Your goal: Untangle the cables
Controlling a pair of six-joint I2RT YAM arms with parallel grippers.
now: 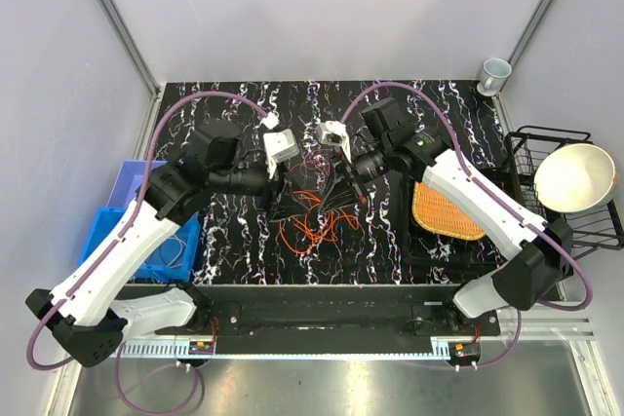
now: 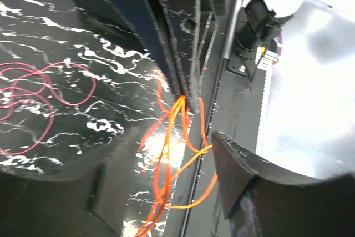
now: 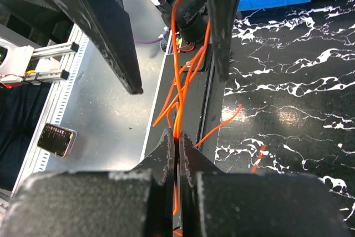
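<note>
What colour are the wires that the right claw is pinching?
Bright orange wires, clearest in the right wrist view.

The cables lie on the middle of the desk. Left of the cables stands a bin, right of them a woven basket, further right a rack carrying a bowl, and behind them to the right a cup.

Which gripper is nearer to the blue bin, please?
Left. The left gripper is right of the blue bin; the right gripper, shut on orange cables, lies beyond it, farther right.
</note>
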